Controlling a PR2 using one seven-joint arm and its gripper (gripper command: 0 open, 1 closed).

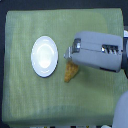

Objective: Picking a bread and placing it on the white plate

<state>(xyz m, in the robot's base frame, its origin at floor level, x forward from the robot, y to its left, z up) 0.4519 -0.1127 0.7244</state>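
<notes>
The bread is a golden-brown elongated piece lying on the green cloth, right of the white plate. Its upper end is hidden under my gripper, which reaches in from the exterior view's right and sits directly over that end. The fingertips look close together, but this small view does not show whether they touch the bread. The round white plate has nothing on it and stands a short way to the left of the gripper.
A green cloth covers the table. The grey arm spans the right side of the exterior view. A grey robot part fills the lower right corner.
</notes>
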